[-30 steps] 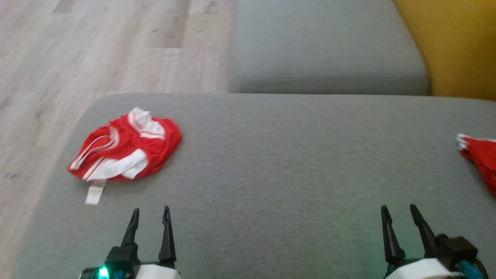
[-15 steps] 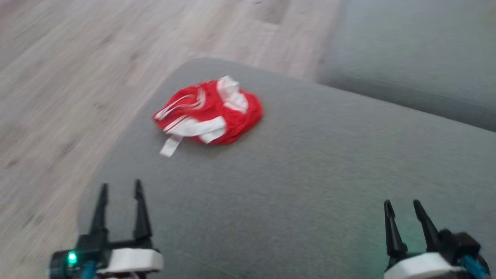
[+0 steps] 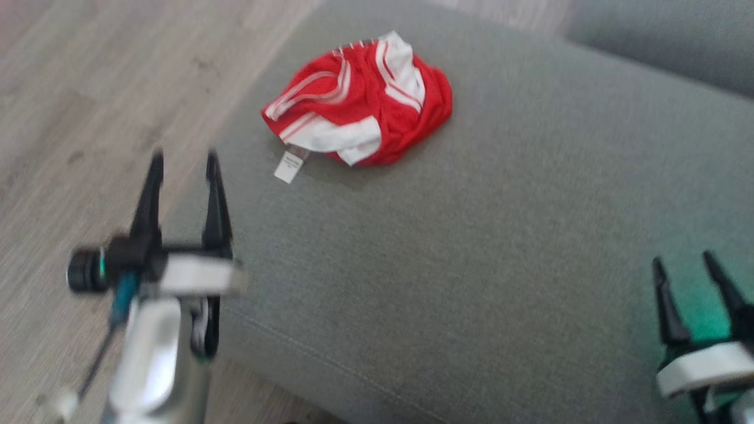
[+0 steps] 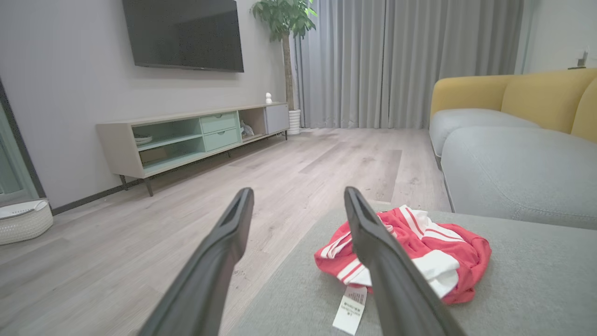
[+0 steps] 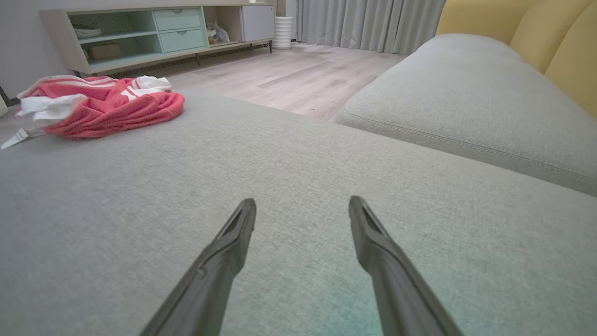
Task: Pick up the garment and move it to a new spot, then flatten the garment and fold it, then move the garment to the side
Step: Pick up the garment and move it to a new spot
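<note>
A crumpled red garment (image 3: 377, 100) with white stripes and a white tag (image 3: 288, 168) lies near the left end of the grey sofa cushion (image 3: 500, 235). My left gripper (image 3: 182, 156) hovers open at the cushion's left edge, short of the garment (image 4: 433, 252) and to its left, with nothing between its fingers. My right gripper (image 3: 686, 262) stands open low over the cushion at the lower right, far from the garment (image 5: 102, 105). Its fingers are empty too (image 5: 301, 200).
Pale wood floor (image 3: 76, 118) runs along the cushion's left side. A second grey cushion (image 4: 513, 163) and a yellow backrest (image 4: 545, 93) lie beyond. A TV console (image 4: 196, 135), a wall TV, a plant and curtains stand across the room, and a white basket (image 4: 21, 221) at far left.
The head camera has swung left and down, so the garment now shows higher and nearer the middle. My left gripper has risen and reached forward. Both grippers stay open.
</note>
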